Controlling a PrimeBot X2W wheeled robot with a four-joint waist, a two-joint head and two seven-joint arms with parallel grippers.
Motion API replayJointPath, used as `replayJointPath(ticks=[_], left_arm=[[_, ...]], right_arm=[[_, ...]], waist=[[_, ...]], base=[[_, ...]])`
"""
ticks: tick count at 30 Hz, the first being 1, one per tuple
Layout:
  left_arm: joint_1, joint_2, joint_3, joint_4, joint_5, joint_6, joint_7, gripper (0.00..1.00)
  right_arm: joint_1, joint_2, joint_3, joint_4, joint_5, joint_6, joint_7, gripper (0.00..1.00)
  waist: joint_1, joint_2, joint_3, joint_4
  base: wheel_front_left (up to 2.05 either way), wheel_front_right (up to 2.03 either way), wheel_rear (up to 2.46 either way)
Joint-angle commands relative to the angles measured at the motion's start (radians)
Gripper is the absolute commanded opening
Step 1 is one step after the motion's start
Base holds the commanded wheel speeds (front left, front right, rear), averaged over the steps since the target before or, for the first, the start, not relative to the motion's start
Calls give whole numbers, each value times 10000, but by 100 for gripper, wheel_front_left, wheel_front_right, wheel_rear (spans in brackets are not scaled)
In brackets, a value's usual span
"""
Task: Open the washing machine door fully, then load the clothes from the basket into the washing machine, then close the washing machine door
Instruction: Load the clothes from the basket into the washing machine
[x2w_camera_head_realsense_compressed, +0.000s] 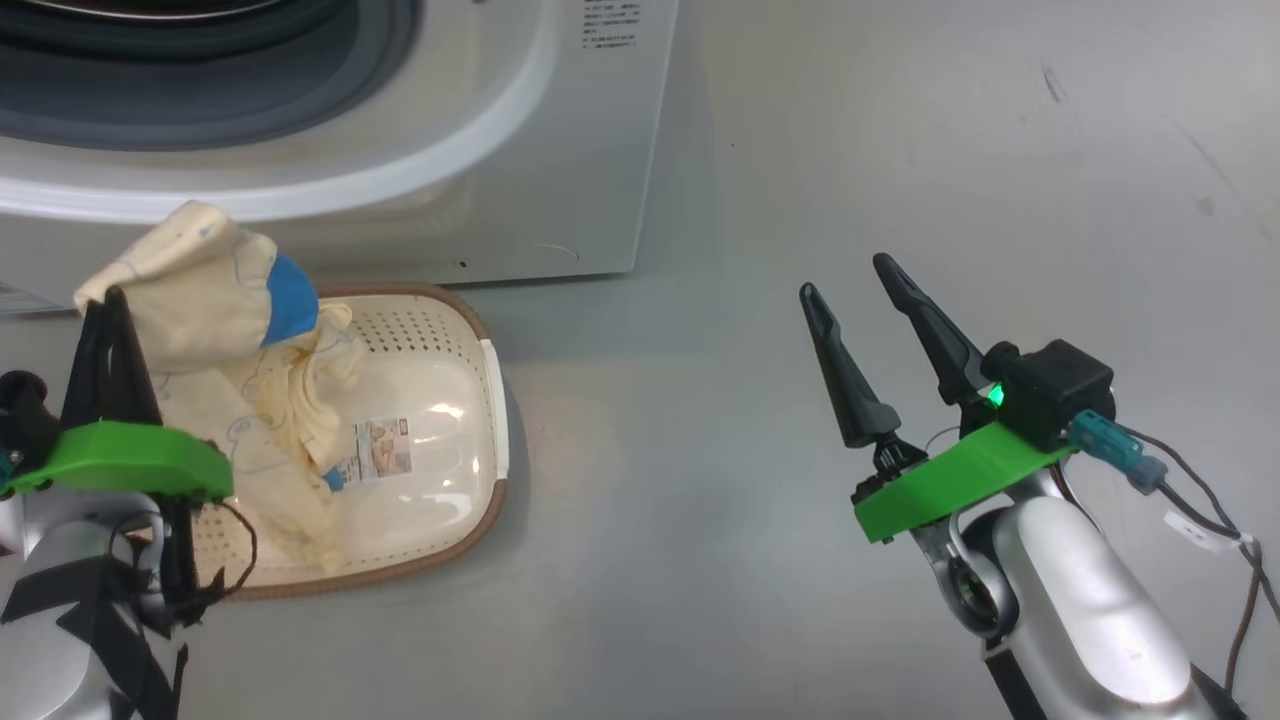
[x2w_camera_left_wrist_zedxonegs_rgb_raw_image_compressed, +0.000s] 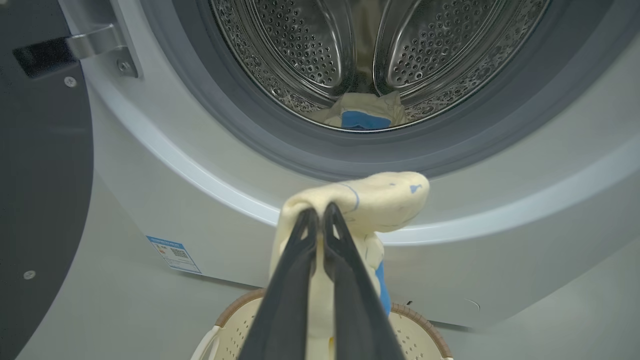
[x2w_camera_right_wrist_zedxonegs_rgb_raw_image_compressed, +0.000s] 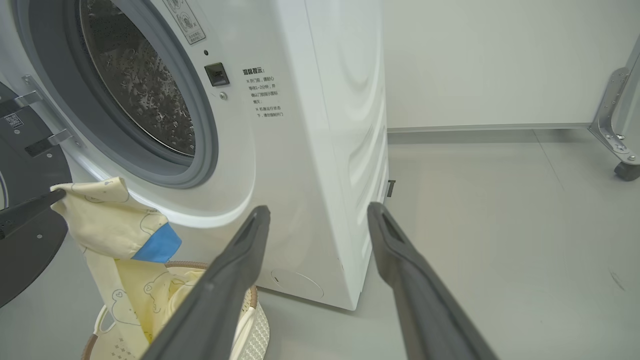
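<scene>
While loading w/ door (x2w_camera_left_wrist_zedxonegs_rgb_raw_image_compressed: 45, 175) open: left gripper (x2w_camera_head_realsense_compressed: 108, 305) clenched on clothes (x2w_camera_head_realsense_compressed: 200, 280) over basket (x2w_camera_head_realsense_compressed: 470, 330); right gripper (x2w_camera_head_realsense_compressed: 845, 275) spread, idle. Next, likely: raise, push into drum (x2w_camera_left_wrist_zedxonegs_rgb_raw_image_compressed: 300, 40) past seal (x2w_camera_left_wrist_zedxonegs_rgb_raw_image_compressed: 250, 115).

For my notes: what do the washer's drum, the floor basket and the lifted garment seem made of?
The perforated drum: shiny metal, probably stainless steel; it mirrors light. The cream perforated basket: glossy moulded plastic, bright highlights on its floor. The pale cream bear-print garment: soft matte fabric, likely cotton; it folds and drapes.
</scene>
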Motion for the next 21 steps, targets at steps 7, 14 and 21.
replayJointPath(ticks=[7, 14, 21], left_arm=[[713, -359, 1239, -1677, 1134, -297, -140, 0], [816, -651, 1906, -2753, 1640, -510, -141, 0], [374, -612, 2303, -3646, 1839, -674, -141, 0]], right_arm=[[207, -14, 50, -192, -1, 40, -95, 100], [234, -14, 72, -204, 63, 40, -95, 100], [79, -14, 94, -259, 124, 40, -95, 100]], waist=[[1, -1, -595, 517], [1, -1, -538, 567], [1, -1, -62, 390]], base=[[0, 0, 0], [0, 0, 0], [0, 0, 0]])
